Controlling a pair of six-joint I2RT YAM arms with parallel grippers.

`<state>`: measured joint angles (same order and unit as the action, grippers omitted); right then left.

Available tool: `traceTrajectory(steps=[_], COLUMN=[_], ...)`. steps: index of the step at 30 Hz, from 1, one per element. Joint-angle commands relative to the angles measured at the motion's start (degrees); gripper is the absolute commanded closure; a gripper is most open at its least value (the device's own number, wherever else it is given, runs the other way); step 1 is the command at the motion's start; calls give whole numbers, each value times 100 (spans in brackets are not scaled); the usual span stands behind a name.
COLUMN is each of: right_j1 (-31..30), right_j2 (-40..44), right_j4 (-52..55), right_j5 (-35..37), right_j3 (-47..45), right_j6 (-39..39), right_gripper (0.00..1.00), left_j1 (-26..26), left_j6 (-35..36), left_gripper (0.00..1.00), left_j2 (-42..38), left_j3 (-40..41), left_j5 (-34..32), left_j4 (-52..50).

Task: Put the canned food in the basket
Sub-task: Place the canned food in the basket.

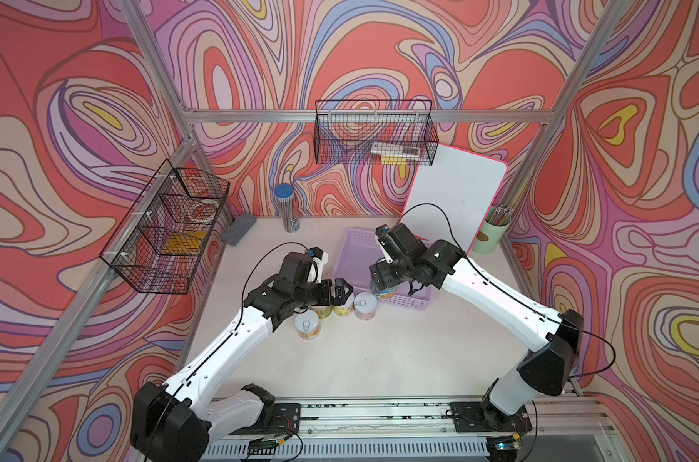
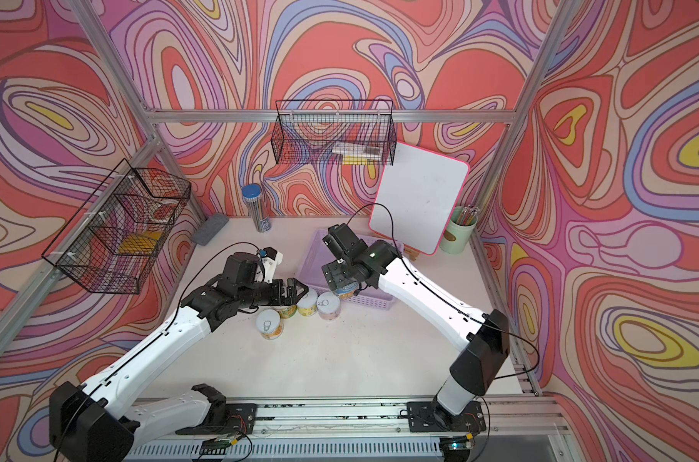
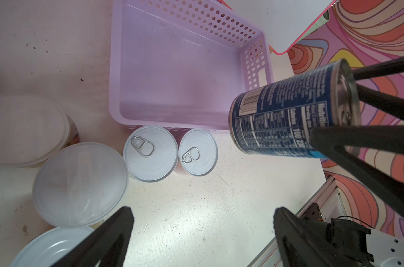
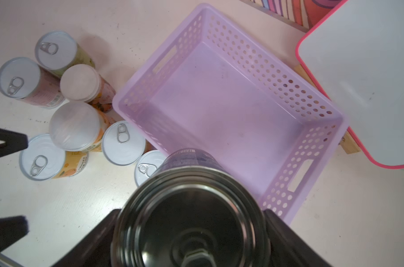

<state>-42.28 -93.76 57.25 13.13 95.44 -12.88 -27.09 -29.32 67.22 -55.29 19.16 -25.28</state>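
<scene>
hanging over the near edge of the purple basket (image 1: pixel 356 260), the right pincer (image 1: pixel 383 282) is clamped on a blue can (image 3: pixel 277 118), which is tilted and clear of the table (image 1: pixel 380 360). the other cans (image 4: pixel 124 143) stand upright in a cluster on the table just left of the basket, two of them just beside its near-left wall. the left pincer (image 1: pixel 339 292) hovers above that cluster with its fingers wide apart, gripping nothing.
</scene>
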Motion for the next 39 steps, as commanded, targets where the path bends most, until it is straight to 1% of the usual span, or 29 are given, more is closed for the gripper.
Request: traceTrajectory(steps=[1,7,11,12,19,25,32,39], right_j1=[283,812,1092,1156,1543,1797,2064,2146], right_j2=[62,-412,-741,-975,-1611,-1962,-2227,-2460], right_j4=[-515,-560,-558,-534,-401,-417,-458,-420], right_j5=[8,-119,-326,-366,-548,-645,-751,-502], right_j3=[505,969,1324,1413,1930,2074,2127,2215], right_j6=[66,60,49,46,10,-17,-67,-4], right_gripper=[58,58,58,58,58,58,58,58], left_j1=[-193,-541,-769,-816,-942,-1056,-1296,-1375], left_j6=[202,376,530,569,717,775,832,755], left_gripper=[1,1,1,1,1,1,1,1], left_j2=[232,828,1261,1365,1982,2458,2899,3068], left_j3=[-297,-693,-1004,-1084,-1515,-1894,-2291,-2351], left_j5=[-213,-424,-560,-614,-718,-776,-1040,-1003], left_j4=[249,384,380,373,368,370,247,298])
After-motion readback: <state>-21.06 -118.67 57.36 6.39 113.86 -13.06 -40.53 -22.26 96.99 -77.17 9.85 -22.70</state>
